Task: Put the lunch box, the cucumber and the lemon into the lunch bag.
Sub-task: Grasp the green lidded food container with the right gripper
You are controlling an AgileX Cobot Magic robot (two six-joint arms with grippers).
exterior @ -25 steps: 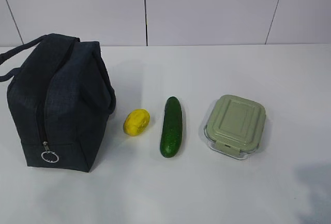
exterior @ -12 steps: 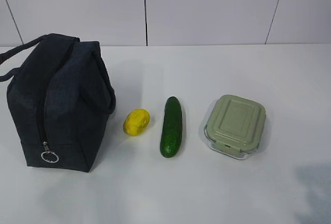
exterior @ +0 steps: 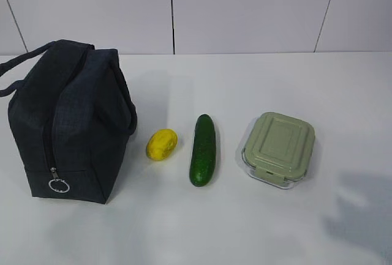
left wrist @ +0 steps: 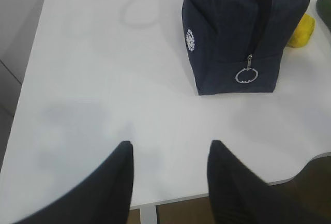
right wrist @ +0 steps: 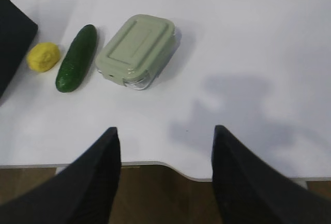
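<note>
The dark navy lunch bag (exterior: pixel 67 127) stands at the left of the white table, zipper open, silver ring pull (exterior: pixel 59 185) low on its front; it also shows in the left wrist view (left wrist: pixel 232 32). The yellow lemon (exterior: pixel 162 144), the dark green cucumber (exterior: pixel 203 150) and the lunch box (exterior: pixel 278 149) with its sage-green lid lie in a row to its right. The right wrist view shows the lemon (right wrist: pixel 43 57), cucumber (right wrist: pixel 76 57) and lunch box (right wrist: pixel 135 50). My left gripper (left wrist: pixel 170 149) is open and empty near the table's front edge. My right gripper (right wrist: pixel 165 133) is open and empty, also at the front edge.
The white table (exterior: pixel 245 228) has a front edge with a notch, seen in the right wrist view (right wrist: pixel 181 169). A grey tiled wall (exterior: pixel 245 8) stands behind. A shadow (exterior: pixel 361 216) lies on the table at the front right.
The shadow at the front right of the table has grown and spread leftward. The bag, lemon, cucumber and lunch box have not moved.
</note>
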